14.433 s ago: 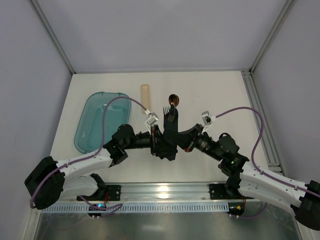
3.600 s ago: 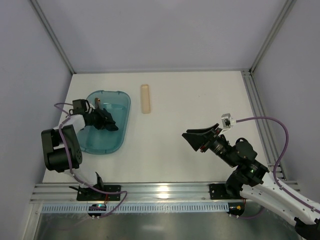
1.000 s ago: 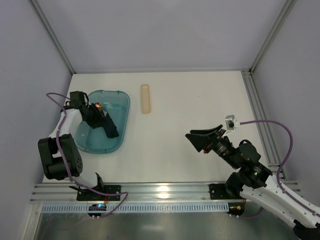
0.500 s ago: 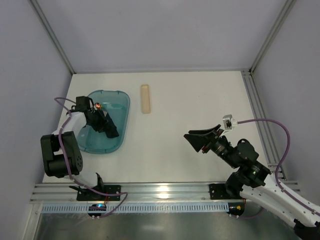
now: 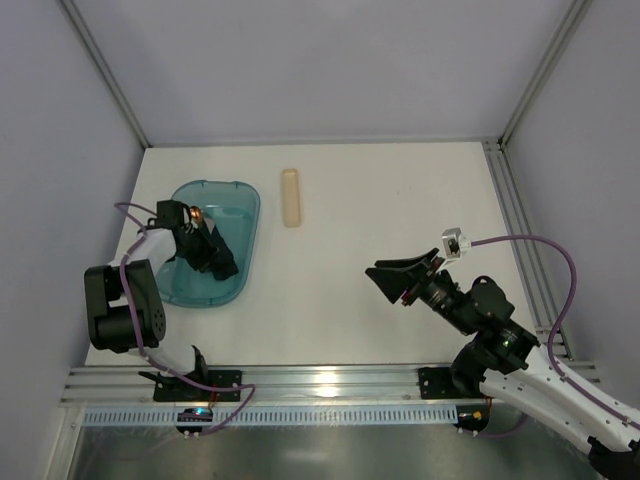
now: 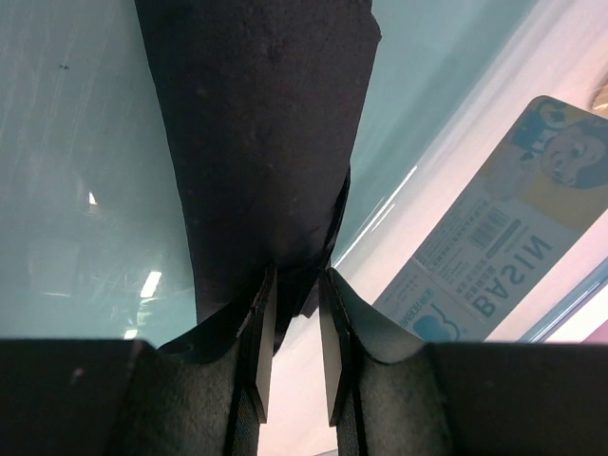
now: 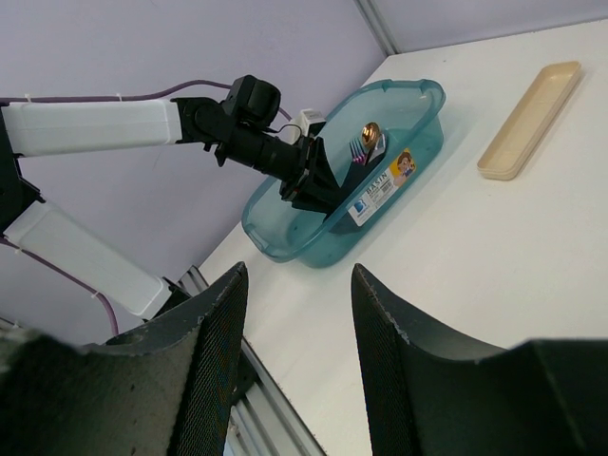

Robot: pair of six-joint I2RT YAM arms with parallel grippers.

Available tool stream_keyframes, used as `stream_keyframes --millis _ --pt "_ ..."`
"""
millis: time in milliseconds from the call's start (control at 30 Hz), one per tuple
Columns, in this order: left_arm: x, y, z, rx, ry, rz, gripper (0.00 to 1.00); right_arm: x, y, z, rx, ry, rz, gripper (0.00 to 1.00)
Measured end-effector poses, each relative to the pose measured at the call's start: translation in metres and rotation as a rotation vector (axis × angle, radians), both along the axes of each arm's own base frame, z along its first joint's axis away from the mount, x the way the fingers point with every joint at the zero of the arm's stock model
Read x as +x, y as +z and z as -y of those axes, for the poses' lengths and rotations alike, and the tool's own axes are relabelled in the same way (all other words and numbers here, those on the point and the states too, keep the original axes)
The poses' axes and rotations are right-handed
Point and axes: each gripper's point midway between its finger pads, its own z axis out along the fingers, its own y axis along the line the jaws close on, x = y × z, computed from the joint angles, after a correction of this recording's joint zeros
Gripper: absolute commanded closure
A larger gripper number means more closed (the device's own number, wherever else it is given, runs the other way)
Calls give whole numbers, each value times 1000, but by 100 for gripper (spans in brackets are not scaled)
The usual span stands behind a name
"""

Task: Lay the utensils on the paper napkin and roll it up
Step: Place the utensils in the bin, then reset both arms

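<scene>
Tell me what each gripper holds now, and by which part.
The left gripper pinches the dark paper napkin by one end, inside the teal tub. The right gripper is open and holds nothing.

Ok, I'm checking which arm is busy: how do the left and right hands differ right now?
The left hand is pinched on the thin dark navy paper napkin; the right hand stands open and empty. The left hand reaches into the translucent teal plastic tub; the right hand hangs above the white table. Both are black.
</scene>
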Motion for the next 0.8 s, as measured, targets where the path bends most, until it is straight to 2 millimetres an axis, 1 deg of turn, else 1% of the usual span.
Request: stream_keyframes --millis 267,400,500,567,700,800 --pt "-1 -2 0 12 -1 -7 66 1 -2 -2 -7 1 -6 50" --pt "0 3 -1 15 -3 -10 62 2 -3 -2 -8 0 -8 50" --pt "6 13 -2 18 -4 2 59 2 -4 -3 -10 1 -10 50" --pt "12 25 -3 23 -4 28 57 2 -4 -3 -12 1 -12 50" --pt "26 49 -4 33 -8 98 56 2 -5 -3 -14 3 -16 50" --pt "30 60 -2 37 -18 130 56 4 -9 -5 -21 4 -28 50"
